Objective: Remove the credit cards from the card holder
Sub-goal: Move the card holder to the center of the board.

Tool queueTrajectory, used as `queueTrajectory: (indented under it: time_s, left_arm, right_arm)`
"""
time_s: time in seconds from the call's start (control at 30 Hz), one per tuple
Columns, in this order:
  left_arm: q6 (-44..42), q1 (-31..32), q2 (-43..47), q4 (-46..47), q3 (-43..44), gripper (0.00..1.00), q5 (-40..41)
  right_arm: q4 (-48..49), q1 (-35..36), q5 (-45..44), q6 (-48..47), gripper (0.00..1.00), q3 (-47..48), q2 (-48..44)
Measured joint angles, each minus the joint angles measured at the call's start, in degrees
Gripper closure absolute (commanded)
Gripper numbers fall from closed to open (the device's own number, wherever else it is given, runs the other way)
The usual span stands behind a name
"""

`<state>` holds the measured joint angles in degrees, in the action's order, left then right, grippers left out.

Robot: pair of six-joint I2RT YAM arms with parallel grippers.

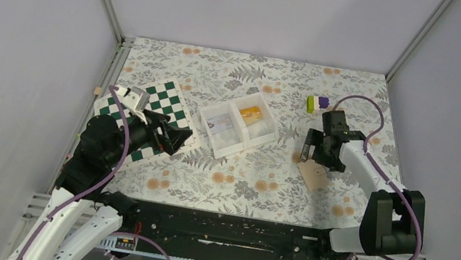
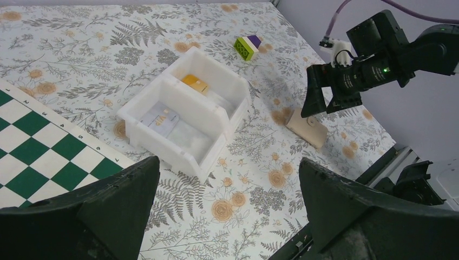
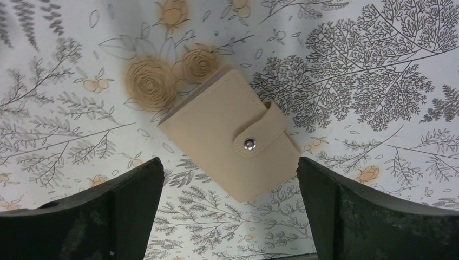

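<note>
The card holder (image 3: 227, 135) lies closed and flat on the flower-printed desk (image 3: 379, 65), right of centre in the top view. It sits directly under the right jaws, which stand spread wide on either side without touching it. It is a tan, matte, leather-like wallet with soft corners, shut by a strap (image 3: 266, 125) with a metal snap (image 3: 249, 143). It looks light and pliable and likely to slide, so pinning one edge while lifting the strap's free end seems the best hold. No cards show. The left jaws, spread and empty, hover by the chequered board (image 1: 162, 102) at the left.
</note>
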<state>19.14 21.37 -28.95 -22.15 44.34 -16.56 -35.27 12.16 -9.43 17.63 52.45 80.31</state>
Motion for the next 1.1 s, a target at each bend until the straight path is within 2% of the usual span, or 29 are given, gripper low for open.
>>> queueTrajectory:
  time_s: [0.23, 0.53, 0.6, 0.67, 0.8, 1.0, 1.1]
  left_arm:
    - [0.20, 0.00, -0.04, 0.00, 0.00, 0.01, -0.22]
    - [0.20, 0.00, -0.04, 0.00, 0.00, 0.01, -0.22]
    - [0.20, 0.00, -0.04, 0.00, 0.00, 0.01, -0.22]
    - [0.20, 0.00, -0.04, 0.00, 0.00, 0.01, -0.22]
    - [0.20, 0.00, -0.04, 0.00, 0.00, 0.01, -0.24]
    - [0.22, 0.00, -0.04, 0.00, 0.00, 0.01, -0.52]
    - [0.24, 0.00, -0.04, 0.00, 0.00, 0.01, -0.63]
  right_arm:
    - [0.76, -8.68, 7.10, -1.31, 0.01, 0.87, 6.19]
    - [1.68, -9.68, 12.55, -2.67, 0.02, 1.03, 11.72]
    - [1.86, -10.12, 13.31, -2.86, 0.06, 1.03, 11.89]
    - [1.95, -10.40, 13.94, -3.26, 0.15, 1.05, 12.13]
    - [2.08, -10.71, 17.70, -3.72, 0.21, 1.07, 12.26]
    - [6.49, -10.54, 28.96, -1.16, 0.23, -1.33, 9.97]
    - [7.50, -9.88, 31.50, 0.42, 0.29, -3.04, 7.72]
